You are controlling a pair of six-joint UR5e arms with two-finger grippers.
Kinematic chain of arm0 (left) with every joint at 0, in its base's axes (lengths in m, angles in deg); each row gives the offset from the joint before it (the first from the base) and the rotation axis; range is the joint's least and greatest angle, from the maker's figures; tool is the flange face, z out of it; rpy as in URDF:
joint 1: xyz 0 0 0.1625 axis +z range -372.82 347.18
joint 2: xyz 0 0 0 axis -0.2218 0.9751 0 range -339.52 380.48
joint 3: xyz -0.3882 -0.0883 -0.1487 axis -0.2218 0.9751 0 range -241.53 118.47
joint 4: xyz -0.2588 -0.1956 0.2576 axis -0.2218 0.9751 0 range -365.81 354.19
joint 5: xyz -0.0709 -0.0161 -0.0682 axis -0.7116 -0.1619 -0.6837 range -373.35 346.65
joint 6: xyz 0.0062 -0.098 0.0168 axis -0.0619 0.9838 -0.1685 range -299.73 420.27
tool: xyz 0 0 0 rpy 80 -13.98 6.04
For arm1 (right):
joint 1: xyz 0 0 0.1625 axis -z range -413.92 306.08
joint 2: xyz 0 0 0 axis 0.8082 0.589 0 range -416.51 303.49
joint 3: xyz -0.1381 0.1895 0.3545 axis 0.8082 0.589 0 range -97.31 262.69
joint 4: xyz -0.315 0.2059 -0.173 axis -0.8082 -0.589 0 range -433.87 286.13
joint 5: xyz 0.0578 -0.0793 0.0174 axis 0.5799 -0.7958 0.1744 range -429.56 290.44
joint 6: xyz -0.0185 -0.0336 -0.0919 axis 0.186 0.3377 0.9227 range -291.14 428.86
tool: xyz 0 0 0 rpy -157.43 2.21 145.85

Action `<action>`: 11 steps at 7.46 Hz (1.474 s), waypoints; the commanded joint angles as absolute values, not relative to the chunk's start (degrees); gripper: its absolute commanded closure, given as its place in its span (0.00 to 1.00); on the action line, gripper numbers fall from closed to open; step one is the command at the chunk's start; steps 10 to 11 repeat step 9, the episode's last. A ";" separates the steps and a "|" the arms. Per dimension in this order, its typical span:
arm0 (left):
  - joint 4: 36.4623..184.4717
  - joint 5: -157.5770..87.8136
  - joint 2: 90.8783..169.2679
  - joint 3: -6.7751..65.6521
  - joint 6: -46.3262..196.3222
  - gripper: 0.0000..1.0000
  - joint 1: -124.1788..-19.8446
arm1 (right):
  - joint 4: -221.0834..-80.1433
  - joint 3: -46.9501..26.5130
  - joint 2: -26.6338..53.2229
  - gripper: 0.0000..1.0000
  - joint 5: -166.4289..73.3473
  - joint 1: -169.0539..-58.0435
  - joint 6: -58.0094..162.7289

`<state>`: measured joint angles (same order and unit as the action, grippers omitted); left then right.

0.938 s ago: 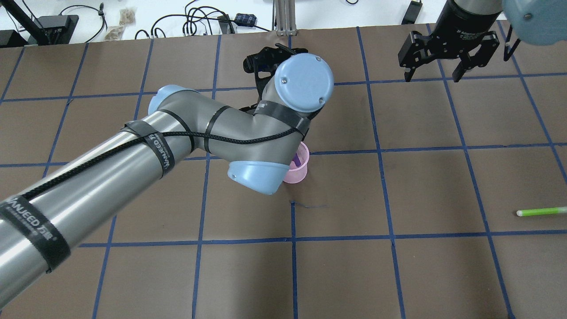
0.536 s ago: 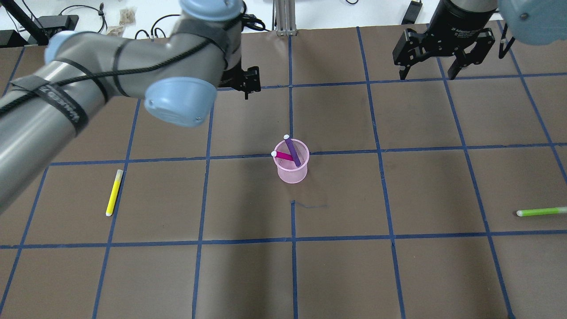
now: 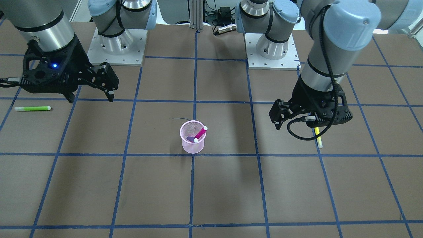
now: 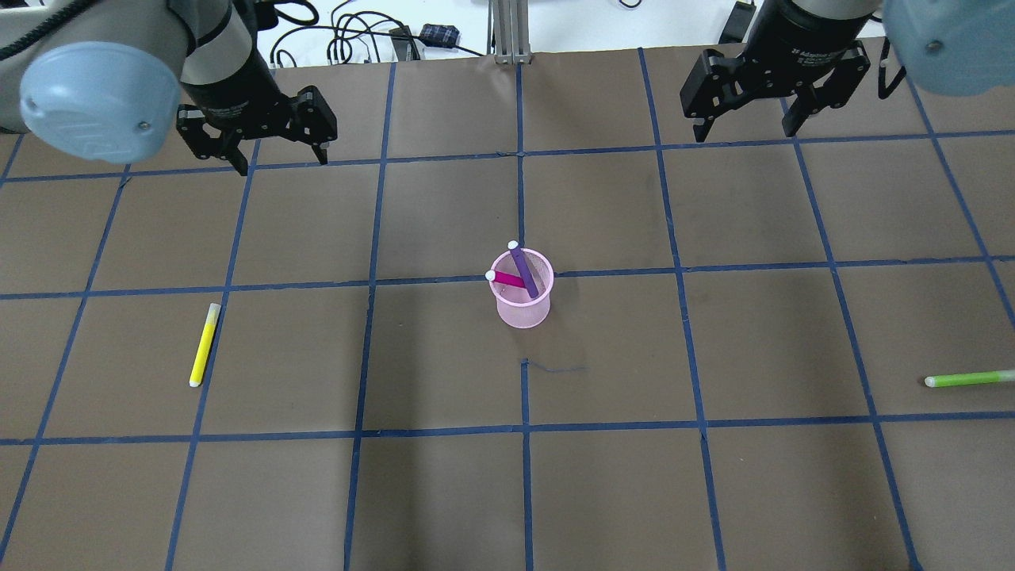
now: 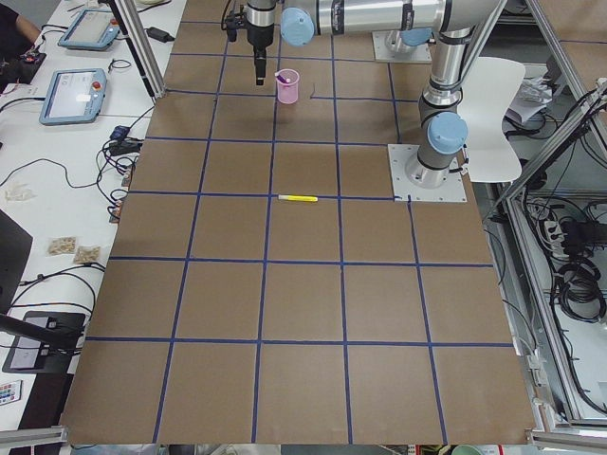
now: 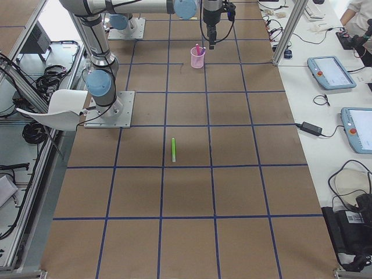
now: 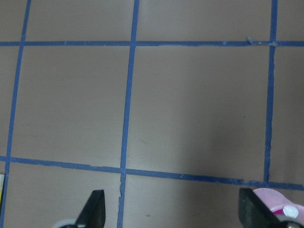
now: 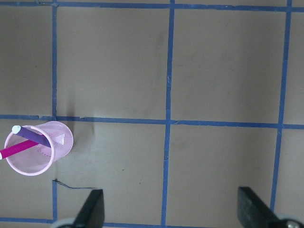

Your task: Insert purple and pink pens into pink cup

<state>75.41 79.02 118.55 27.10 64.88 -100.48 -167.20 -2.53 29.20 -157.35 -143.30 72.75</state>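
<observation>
The left jaws and the right jaws both hang above the counter (image 4: 444, 492), spread open and holding nothing. Nearest the left jaws, a yellow pen (image 4: 204, 345) lies flat on the counter below them. Between the two pairs, well apart from each, the pink cup (image 4: 523, 313) stands upright. The purple pen (image 4: 523, 270) and pink pen (image 4: 507, 279) lean crossed inside it. Farthest out, beyond the right jaws' outer side, lies a green pen (image 4: 967, 379).
</observation>
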 commanded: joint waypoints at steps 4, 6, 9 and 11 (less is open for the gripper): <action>88.40 74.01 110.40 29.08 50.53 0.00 -98.60 | -167.91 -2.56 29.35 0.00 -158.32 -142.95 73.43; 87.80 75.77 109.43 31.19 50.69 0.00 -98.51 | -167.82 -2.74 29.36 0.00 -158.07 -142.86 73.34; 87.79 75.68 109.51 31.28 51.39 0.00 -98.42 | -167.82 -3.35 29.36 0.00 -158.16 -142.95 73.35; 87.79 75.68 109.51 31.28 51.39 0.00 -98.42 | -167.82 -3.35 29.36 0.00 -158.16 -142.95 73.35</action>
